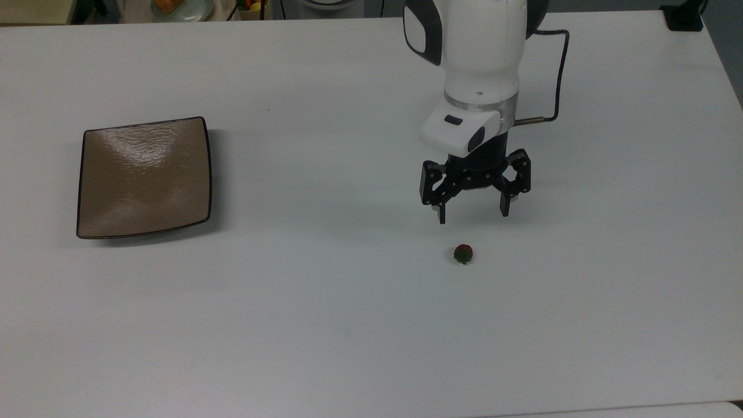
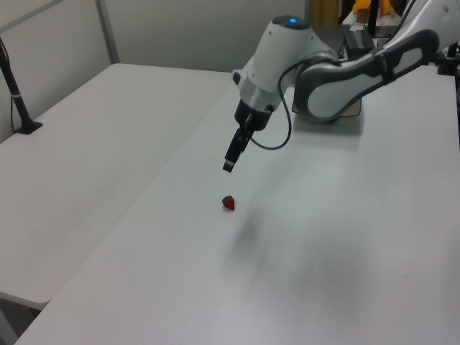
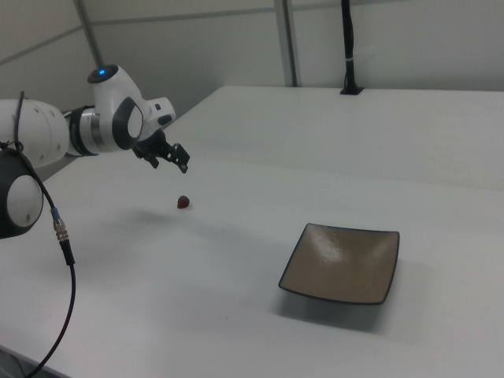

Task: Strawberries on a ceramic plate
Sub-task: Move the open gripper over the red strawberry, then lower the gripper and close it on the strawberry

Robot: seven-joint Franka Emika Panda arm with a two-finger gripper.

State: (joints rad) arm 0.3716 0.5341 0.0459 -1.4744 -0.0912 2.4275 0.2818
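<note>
Top view, gripper [image 1: 473, 216]: fingers spread wide, pointing down, empty, above the white table [image 1: 325, 325].
Strawberry [image 1: 462, 253]: lies on the table just below the gripper in the top view, untouched.
Ceramic plate [image 1: 144, 177]: empty, well apart at the top view's left.

White table [image 1: 290, 325] with matte surface, evenly lit. A second white table [image 2: 93, 151] stands just beside it in the left view, a black post [image 2: 18, 100] mounted on it. Pale wall panels [image 3: 197, 39] behind in the right view.
</note>
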